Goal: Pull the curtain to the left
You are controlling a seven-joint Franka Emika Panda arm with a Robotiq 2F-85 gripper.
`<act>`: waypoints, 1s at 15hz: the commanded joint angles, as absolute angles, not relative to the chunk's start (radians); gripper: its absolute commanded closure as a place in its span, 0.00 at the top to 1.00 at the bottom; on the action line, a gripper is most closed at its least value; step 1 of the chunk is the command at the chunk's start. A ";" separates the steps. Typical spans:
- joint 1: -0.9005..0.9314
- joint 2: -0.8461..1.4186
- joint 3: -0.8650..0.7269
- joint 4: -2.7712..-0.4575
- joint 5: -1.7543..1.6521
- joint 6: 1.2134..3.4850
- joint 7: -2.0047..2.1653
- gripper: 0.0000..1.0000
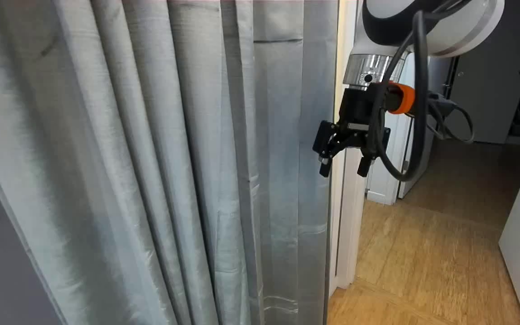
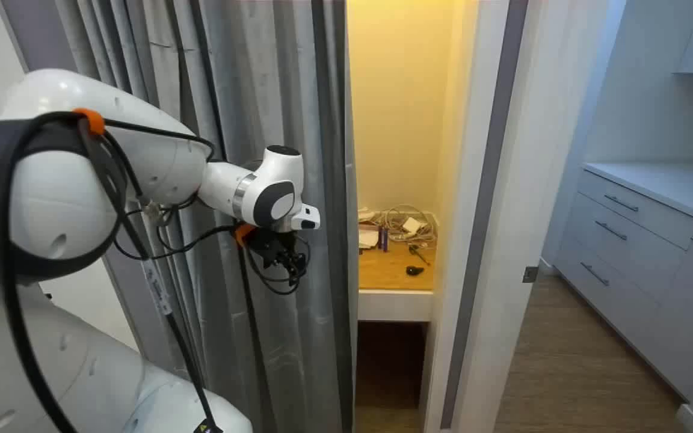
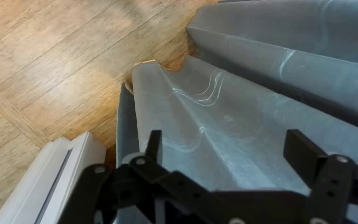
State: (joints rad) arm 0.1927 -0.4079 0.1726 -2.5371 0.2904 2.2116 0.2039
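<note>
A grey-blue, deeply pleated curtain (image 1: 174, 158) hangs upright, its long axis vertical, just beside the left edge of the wooden desk (image 2: 382, 270) in an exterior view. The gripper (image 1: 345, 169) points down, jaws spread wide, holding nothing; contact with fabric is unclear. The white arm (image 2: 160, 157) stretches out, bent downward.

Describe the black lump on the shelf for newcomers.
Right of the grey curtain, in an exterior view, a yellow alcove holds a wooden shelf. Near the shelf's front edge lies the black lump, rounded, unlike the slender item and pale cables behind.
</note>
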 commanded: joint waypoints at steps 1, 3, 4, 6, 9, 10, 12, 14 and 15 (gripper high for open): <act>0.190 -0.408 0.174 -2.536 0.291 2.209 0.203 1.00; 0.190 -0.408 0.174 -2.536 0.291 2.209 0.203 1.00; 0.190 -0.408 0.174 -2.536 0.291 2.209 0.203 1.00; 0.178 -0.432 0.180 -2.535 0.257 2.190 0.218 1.00; 0.153 -0.516 0.186 -2.554 0.170 2.140 0.233 1.00; 0.145 -0.559 0.186 -2.564 0.137 2.119 0.231 1.00; 0.136 -0.628 0.178 -2.575 0.099 2.099 0.213 1.00; 0.122 -0.696 0.168 -2.577 0.069 2.106 0.200 1.00; 0.113 -0.728 0.166 -2.577 0.056 2.123 0.201 1.00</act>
